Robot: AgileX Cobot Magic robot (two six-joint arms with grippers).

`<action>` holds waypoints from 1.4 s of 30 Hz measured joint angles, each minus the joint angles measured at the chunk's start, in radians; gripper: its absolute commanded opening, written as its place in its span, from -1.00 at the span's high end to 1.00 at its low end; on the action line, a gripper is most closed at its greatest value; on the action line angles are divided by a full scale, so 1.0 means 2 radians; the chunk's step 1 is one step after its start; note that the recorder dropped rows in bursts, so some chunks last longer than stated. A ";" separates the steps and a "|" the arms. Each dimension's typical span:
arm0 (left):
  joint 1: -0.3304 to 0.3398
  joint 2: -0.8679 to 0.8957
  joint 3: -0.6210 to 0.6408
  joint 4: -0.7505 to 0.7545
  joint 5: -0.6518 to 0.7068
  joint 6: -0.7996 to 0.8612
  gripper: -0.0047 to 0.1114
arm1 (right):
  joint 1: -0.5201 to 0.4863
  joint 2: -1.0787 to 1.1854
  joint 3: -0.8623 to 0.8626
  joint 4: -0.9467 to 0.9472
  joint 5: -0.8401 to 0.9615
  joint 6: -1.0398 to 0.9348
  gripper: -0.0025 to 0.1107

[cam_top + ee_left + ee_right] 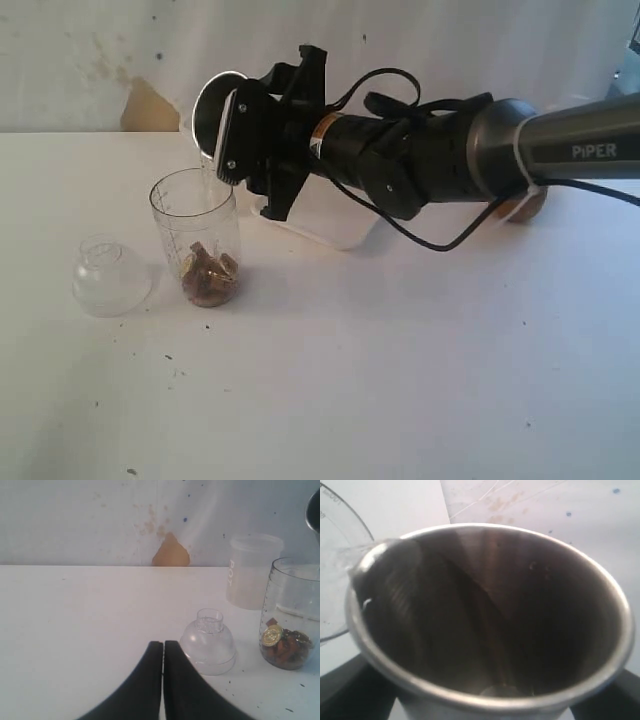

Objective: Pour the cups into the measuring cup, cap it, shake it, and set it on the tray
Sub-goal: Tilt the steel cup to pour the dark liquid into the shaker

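Above the measuring cup (196, 235): steel tumbler (208, 112) tipped, water running in.
The right gripper (238, 135) fingers clamp the tumbler; left gripper (163, 647) fingers pressed together; cap (108, 272) at the measuring cup's nine o'clock.

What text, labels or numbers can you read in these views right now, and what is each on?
"PiPER": grey forearm tube of the right arm.
"BO", sideways, remainder unreadable: frosted translucent plastic cup.
Graduation numbers on the clear plastic measuring cup: too blurred to read.
Small orange label on the arm's black wrist: too small to read.
Tall stainless-steel tumbler: no text visible.
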 measured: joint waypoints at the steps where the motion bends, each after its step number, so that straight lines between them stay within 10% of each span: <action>1: 0.000 0.000 0.000 0.000 0.000 0.000 0.90 | 0.000 0.004 -0.002 0.000 0.000 0.000 0.96; 42: 0.000 0.000 0.000 0.000 0.000 0.000 0.90 | 0.000 0.027 -0.047 0.000 -0.025 -0.210 0.96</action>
